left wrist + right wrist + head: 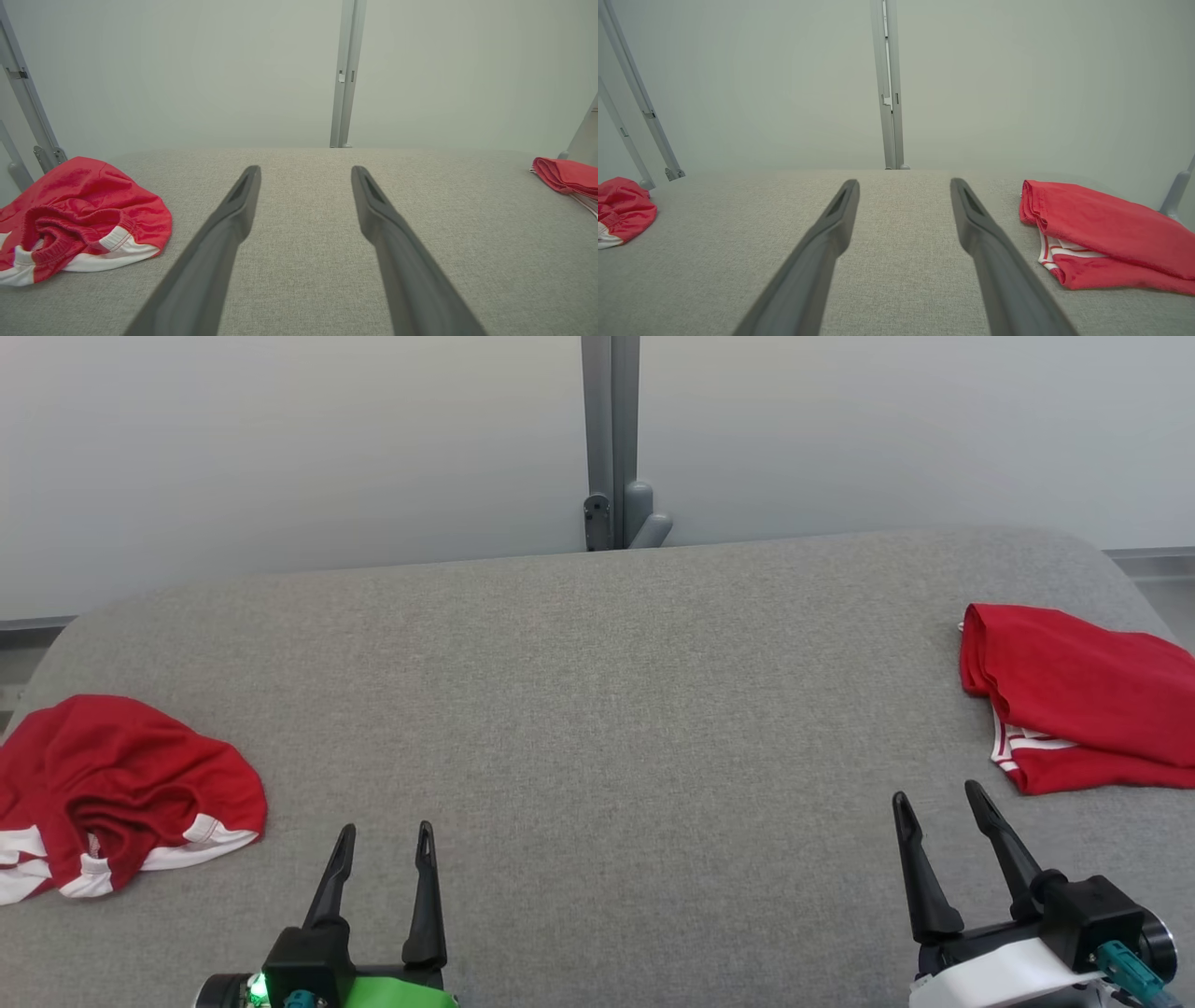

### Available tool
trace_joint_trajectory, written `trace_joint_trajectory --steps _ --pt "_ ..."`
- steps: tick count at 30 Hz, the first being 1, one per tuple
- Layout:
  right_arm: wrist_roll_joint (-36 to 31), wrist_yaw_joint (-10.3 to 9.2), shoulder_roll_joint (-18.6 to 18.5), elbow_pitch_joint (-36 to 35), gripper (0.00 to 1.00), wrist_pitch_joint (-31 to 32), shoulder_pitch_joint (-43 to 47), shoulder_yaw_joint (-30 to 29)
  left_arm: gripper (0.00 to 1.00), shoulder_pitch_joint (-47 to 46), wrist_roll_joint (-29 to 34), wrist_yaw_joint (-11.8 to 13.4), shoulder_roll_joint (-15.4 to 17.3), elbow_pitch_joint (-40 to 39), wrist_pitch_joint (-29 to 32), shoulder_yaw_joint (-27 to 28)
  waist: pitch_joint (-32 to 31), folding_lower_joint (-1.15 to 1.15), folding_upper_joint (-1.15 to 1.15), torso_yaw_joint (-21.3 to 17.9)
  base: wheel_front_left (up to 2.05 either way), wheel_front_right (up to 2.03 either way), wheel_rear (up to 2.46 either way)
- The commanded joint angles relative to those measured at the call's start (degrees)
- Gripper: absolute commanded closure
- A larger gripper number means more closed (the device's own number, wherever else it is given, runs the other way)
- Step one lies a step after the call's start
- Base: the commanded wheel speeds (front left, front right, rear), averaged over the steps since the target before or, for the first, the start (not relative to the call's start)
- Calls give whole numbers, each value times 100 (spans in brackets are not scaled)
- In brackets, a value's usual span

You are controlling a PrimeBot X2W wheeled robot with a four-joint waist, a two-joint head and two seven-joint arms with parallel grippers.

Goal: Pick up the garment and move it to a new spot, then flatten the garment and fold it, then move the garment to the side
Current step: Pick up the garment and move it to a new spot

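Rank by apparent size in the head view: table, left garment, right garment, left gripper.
1. table
2. left garment and right garment: about alike, both cut by the frame edges, so unranked
3. left gripper, smallest, though it sits near the camera and is cut off below

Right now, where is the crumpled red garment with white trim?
Head view: the crumpled red garment lies at the left edge of the grey padded table, left of the left gripper.
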Motion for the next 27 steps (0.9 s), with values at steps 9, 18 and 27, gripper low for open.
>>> trace_joint_trajectory --steps 9,18,27 --pt "28 -8 56 43 0 -16 -13 93 0 46 64 45 1 -119 -27 65 116 0 0 438 0 0 0" --pt "68 -8 77 70 0 -17 -120 180 0 0 87 82 1 -183 -22 132 214 0 0 1144 0 0 0" --pt "70 -8 102 109 0 -16 -217 240 0 -101 71 82 1 -254 -22 154 335 0 0 1825 0 0 0"
